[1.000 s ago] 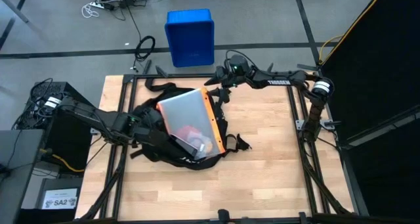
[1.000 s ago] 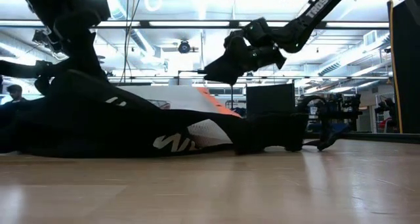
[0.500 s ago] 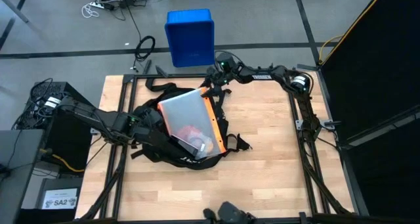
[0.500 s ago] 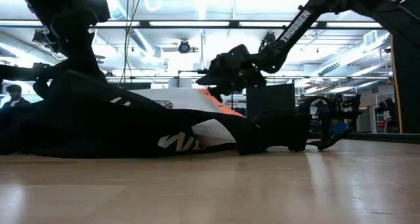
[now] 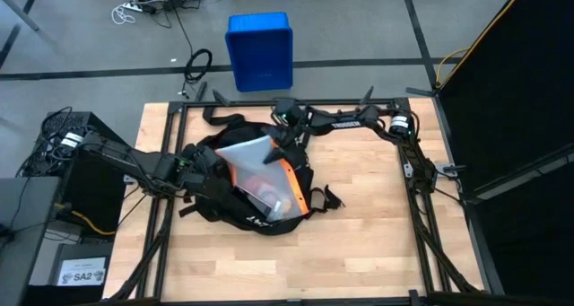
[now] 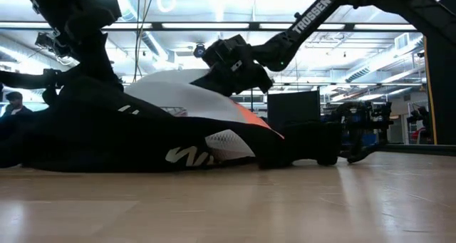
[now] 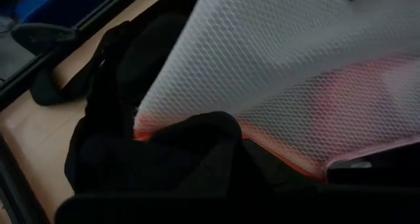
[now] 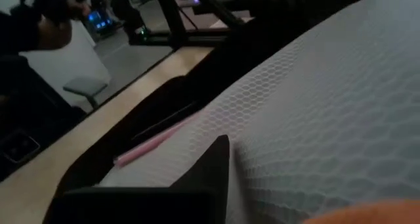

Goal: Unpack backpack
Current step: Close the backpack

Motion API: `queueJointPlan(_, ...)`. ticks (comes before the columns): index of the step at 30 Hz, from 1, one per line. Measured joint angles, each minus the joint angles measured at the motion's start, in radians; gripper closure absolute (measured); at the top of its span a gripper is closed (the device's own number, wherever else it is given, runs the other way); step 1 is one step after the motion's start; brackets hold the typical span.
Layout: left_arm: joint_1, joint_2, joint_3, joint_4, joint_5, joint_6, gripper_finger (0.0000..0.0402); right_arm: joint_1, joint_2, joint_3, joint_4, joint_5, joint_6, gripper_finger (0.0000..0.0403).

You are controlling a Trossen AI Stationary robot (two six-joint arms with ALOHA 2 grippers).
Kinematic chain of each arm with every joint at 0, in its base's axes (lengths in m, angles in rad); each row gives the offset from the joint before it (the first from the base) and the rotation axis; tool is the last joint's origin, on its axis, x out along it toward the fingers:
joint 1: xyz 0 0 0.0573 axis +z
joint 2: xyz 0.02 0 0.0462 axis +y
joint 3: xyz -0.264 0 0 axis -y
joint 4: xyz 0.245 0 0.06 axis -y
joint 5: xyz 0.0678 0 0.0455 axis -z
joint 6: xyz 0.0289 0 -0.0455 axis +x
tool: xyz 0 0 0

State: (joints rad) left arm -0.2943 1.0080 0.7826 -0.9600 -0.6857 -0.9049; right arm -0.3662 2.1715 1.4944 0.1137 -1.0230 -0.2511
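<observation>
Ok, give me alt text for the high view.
The right pincer is shut on a white mesh panel in the open black backpack on a wooden table. The left pincer grips the backpack's other side.

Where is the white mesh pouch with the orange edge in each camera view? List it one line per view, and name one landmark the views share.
High view: the mesh pouch lies in the open backpack, centre-left on the table.
Low view: its pale hump rises over the backpack, centre-left.
Left wrist view: fills the upper right.
Right wrist view: fills the right half.
Shared landmark: the right gripper, shut on the pouch's far corner.
</observation>
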Motion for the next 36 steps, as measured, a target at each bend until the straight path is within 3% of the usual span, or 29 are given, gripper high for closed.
queueJointPlan(11, 0.024, 0.0, 0.001, -0.001, -0.047, 0.001, 0.0401, 0.085, -0.001, 0.0, -0.168, 0.173, -0.155, 0.0403)
queueJointPlan(23, 0.125, 0.0, 0.116, -0.077, -0.157, 0.086, 0.0401, 0.146, -0.001, 0.0, -0.146, 0.169, -0.211, 0.0403)
queueJointPlan(30, 0.233, -0.001, 0.143, 0.099, -0.168, 0.304, 0.0401, 0.148, -0.001, 0.056, -0.15, 0.155, -0.222, 0.0403)
queueJointPlan(36, 0.276, 0.009, 0.143, 0.29, -0.112, 0.486, 0.0401, 0.15, -0.001, 0.131, -0.172, 0.155, -0.214, 0.0403)
